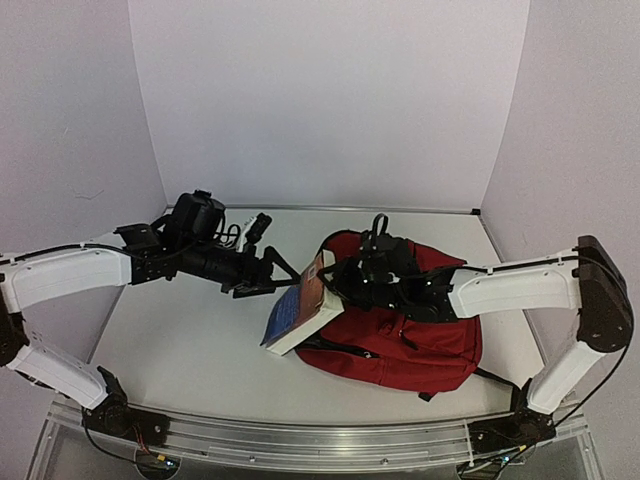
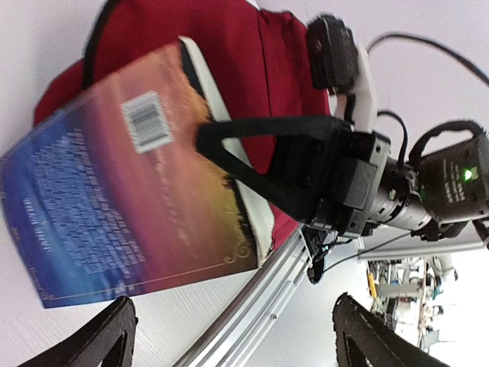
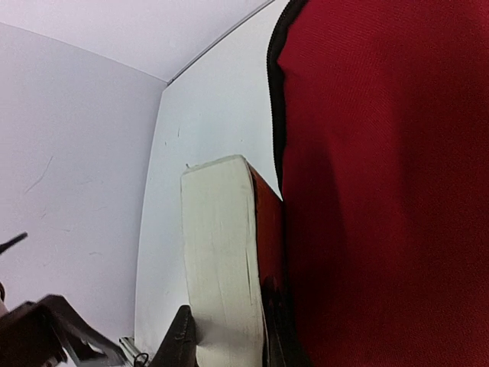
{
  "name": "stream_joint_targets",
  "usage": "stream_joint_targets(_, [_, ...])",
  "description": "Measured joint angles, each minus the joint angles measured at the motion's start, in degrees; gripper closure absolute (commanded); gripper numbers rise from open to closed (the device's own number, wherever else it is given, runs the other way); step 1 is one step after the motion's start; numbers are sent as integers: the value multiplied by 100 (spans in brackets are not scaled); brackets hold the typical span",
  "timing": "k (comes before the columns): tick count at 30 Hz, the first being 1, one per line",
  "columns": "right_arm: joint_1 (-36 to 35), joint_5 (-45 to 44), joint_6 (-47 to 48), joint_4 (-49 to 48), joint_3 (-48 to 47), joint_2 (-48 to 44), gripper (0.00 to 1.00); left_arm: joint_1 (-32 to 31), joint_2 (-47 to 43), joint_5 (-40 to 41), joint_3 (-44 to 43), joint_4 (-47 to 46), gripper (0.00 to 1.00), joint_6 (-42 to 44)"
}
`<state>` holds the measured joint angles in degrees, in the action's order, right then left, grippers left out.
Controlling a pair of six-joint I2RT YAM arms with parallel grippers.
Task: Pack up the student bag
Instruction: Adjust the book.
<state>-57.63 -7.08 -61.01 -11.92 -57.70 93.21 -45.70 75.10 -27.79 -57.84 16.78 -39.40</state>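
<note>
Presently, you have the student bag [image 1: 400,345] lying flat on the surface [image 1: 180,340], right of centre, with its carry handle toward the far wall.

Right end effector [image 1: 335,278]: it sits directly over the bag's left edge, reaching in from the right. Its jaws are pinching a thick paperback book [image 1: 298,315] across its thickness. In the left wrist view one black finger [image 2: 267,130] lies across the back cover just beside the barcode. In the right wrist view the cream page block [image 3: 218,260] sits between the jaws, with the red fabric of the bag [image 3: 382,191] filling the frame just beside it.

Book: it is tilted, with its upper end at the right end effector against the bag's left side. Its lower corner is down toward the surface, nearer the aluminium rail [image 1: 300,435].

Left end effector [image 1: 268,248]: its jaws are spread wide and hold nothing. You see both fingertips at the bottom of its wrist view, well apart, with the book [image 2: 130,206] and bag [image 2: 229,46] beyond them and untouched. It stands to the left of the bag, clear of the fabric, with the book between it and the bag.

Whether the bag's main zipper is open cannot be judged from these views.
</note>
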Motion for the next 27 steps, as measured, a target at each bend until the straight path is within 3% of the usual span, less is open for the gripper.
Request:
stream_joint_targets(6, [24,291,495,-45,758,-1271,100,782,-724,254,636,-153,2,-399])
stream_joint_targets(14, [208,557,712,-571,1402,-2941,100,835,-772,-353,774,-885,0,-643])
stream_joint_targets(20, [210,973,543,-1584,1668,-3230,100,776,-775,-1151,775,-1851,0,-815])
stream_joint_targets(27, [210,1418,276,-2560,1825,-3182,100,647,-724,-1393,774,-2130,0,-863])
